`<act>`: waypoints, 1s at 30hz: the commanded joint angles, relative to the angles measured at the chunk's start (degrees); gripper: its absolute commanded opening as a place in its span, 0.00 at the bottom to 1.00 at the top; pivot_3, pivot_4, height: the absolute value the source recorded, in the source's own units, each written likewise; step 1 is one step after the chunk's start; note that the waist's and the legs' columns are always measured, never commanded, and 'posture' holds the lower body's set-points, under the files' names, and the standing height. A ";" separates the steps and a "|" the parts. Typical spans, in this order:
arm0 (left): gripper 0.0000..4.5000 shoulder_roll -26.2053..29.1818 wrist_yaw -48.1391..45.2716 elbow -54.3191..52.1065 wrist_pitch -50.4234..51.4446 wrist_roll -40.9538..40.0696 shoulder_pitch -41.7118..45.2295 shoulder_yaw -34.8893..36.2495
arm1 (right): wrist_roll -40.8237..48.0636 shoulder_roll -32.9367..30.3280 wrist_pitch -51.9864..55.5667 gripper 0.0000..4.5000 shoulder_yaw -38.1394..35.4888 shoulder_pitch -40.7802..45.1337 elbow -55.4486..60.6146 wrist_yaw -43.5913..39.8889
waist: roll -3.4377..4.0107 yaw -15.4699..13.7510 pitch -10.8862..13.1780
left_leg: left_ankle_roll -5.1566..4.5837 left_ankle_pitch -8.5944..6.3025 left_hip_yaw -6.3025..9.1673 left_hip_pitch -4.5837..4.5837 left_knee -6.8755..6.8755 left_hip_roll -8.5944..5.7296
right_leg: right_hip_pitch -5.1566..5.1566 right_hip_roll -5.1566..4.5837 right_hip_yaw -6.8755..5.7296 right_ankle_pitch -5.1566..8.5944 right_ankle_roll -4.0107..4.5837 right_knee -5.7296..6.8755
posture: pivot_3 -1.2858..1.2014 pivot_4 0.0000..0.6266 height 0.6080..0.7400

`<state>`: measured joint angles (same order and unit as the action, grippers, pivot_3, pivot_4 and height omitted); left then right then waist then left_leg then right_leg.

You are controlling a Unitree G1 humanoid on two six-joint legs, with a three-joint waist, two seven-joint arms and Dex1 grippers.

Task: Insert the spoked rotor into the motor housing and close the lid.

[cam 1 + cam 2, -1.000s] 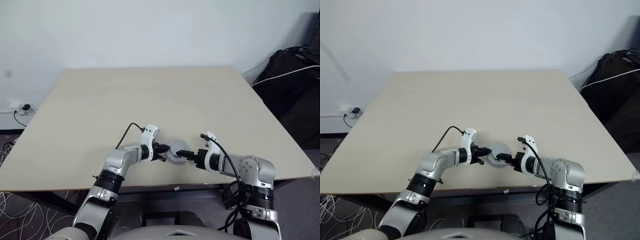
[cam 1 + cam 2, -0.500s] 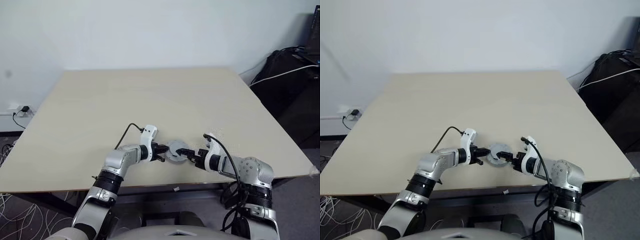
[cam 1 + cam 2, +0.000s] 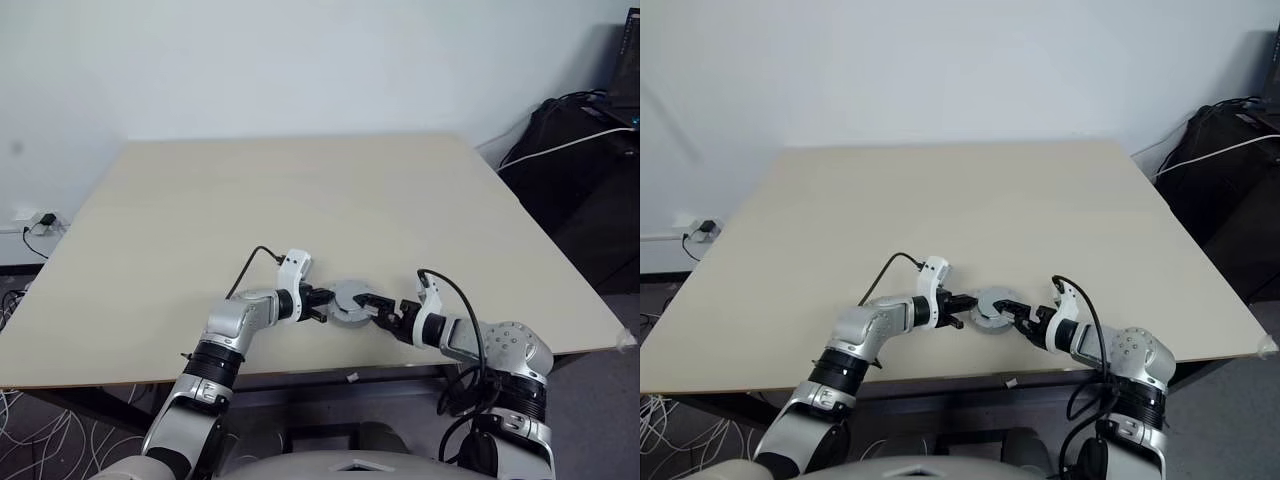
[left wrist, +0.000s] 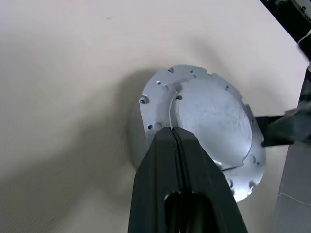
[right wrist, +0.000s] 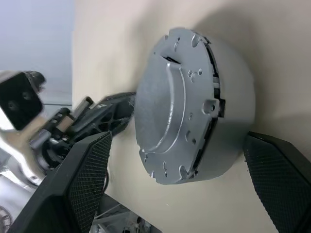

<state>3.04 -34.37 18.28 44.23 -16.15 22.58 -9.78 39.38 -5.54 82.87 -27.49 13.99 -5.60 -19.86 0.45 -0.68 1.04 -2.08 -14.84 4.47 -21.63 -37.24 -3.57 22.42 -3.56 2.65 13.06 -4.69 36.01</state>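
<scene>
Beige table [image 3: 300,190] — white wall [image 3: 300,60]

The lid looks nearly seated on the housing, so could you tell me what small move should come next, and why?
Probably a gentle squeeze by the right gripper. Its jaws stand wide open on either side of the motor housing, and the lid already sits on top with a dark gap at its rim. The shut left gripper rests on the lid's edge. Steadying the housing should let it press the lid home.
</scene>
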 commanded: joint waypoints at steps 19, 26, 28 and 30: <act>0.00 -1.18 -0.40 -0.11 -0.09 0.11 -0.32 -1.31 | 4.35 8.64 1.86 1.00 -6.26 3.99 3.56 6.38 | 0.08 0.84 -0.03 | 0.01 0.00 -0.01 -0.02 0.07 0.00 | 0.08 0.00 0.02 -0.04 0.02 0.02 | 0.52 0.00 1.00; 0.00 -1.30 -0.33 0.11 -0.41 0.14 -0.31 -1.30 | 3.56 7.48 5.48 0.60 -3.74 3.15 4.58 6.53 | 0.14 1.35 -0.05 | 0.01 0.00 -0.01 -0.04 0.09 0.00 | 0.10 -0.02 0.03 -0.03 0.05 0.02 | 0.52 0.00 1.00; 0.00 -1.33 -0.32 0.12 -0.42 0.19 -0.33 -1.24 | 3.30 7.33 5.32 0.50 -3.94 3.34 4.48 6.58 | 0.22 1.27 -0.11 | 0.01 0.00 -0.01 -0.03 0.09 0.00 | 0.09 -0.02 0.02 -0.03 0.05 0.02 | 0.52 0.00 1.00; 0.00 -1.39 -0.37 -0.07 -0.36 0.34 -0.55 -1.12 | 3.01 7.37 4.94 0.49 -4.23 3.38 4.47 6.72 | 0.22 1.25 -0.11 | 0.01 0.00 0.00 -0.03 0.05 0.00 | 0.06 -0.02 0.00 -0.03 0.03 0.02 | 0.52 0.00 1.00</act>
<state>3.55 -33.53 18.34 43.29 -14.97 22.13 -8.62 40.88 0.90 88.06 -33.47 15.48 -2.68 -12.39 0.68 0.57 0.93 -2.07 -14.83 4.46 -21.66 -37.20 -3.58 22.47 -3.57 2.66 13.03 -4.66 36.03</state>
